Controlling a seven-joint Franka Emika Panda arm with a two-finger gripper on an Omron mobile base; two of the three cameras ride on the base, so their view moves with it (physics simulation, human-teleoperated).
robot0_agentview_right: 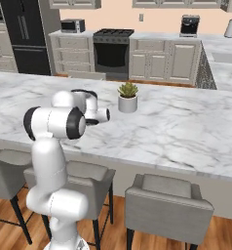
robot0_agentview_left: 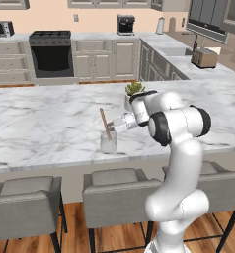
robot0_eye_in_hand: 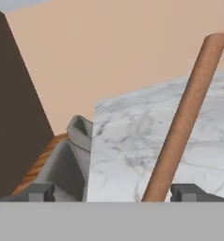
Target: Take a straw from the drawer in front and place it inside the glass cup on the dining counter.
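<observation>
The glass cup (robot0_agentview_left: 108,143) stands on the dining counter (robot0_agentview_left: 40,123) near its front edge. The brownish straw (robot0_agentview_left: 105,124) is dropping into the cup, leaning up to the left and rising well above the rim. My gripper (robot0_agentview_left: 114,126) is just right of the straw, above the cup. In the hand view the straw (robot0_eye_in_hand: 184,117) slants up close to the right fingertip (robot0_eye_in_hand: 189,192). The gripper (robot0_eye_in_hand: 114,193) is open, its fingers far apart and not pressing the straw. In the right base view my arm hides the cup. The drawer is out of view.
A white pot with a green plant (robot0_agentview_left: 134,91) (robot0_agentview_right: 127,97) stands on the counter just behind my hand. Grey stools (robot0_agentview_left: 122,185) (robot0_agentview_right: 169,200) line the counter's front. A toaster (robot0_agentview_left: 204,58) sits on the far right counter, with oven and cabinets along the back wall.
</observation>
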